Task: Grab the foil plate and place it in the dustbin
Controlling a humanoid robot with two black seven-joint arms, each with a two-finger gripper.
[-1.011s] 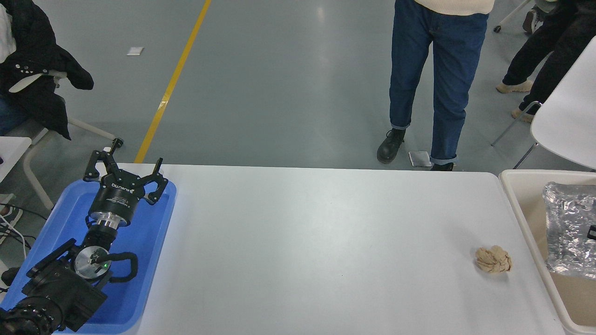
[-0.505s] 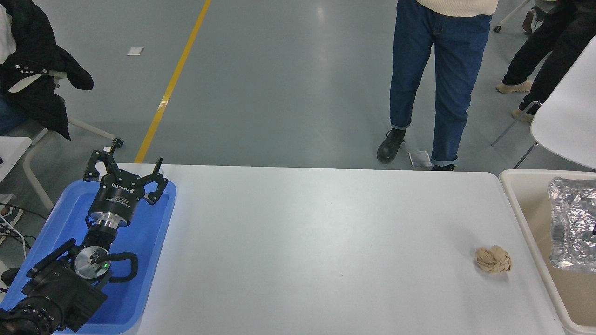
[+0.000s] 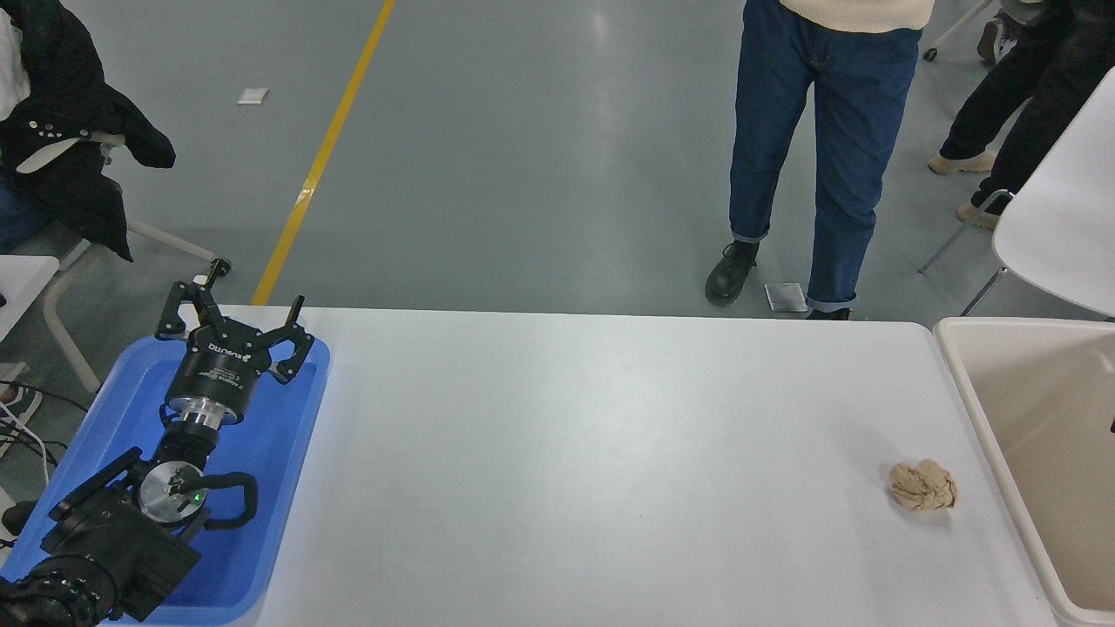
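Cream plastic fills the 3 o'clock edge: the dustbin (image 3: pixel 958 383) stands just beside the counter (image 3: pixel 592 453), and what I can see of its inside is bare. No foil plate shows anywhere in view; it may lie out of frame or deeper in the bin, I cannot tell which. My right claw is not in view apart from a dark speck at the right edge, so its state is unknown to me. My left claw (image 3: pixel 231 318) rests parked at 9 o'clock over the blue tray (image 3: pixel 287 488), fingers spread and empty. A tan paper ball (image 3: pixel 922 486) sits on the counter near the bin. I judge the placing step about finished; the next move calls for confirming the plate is inside.
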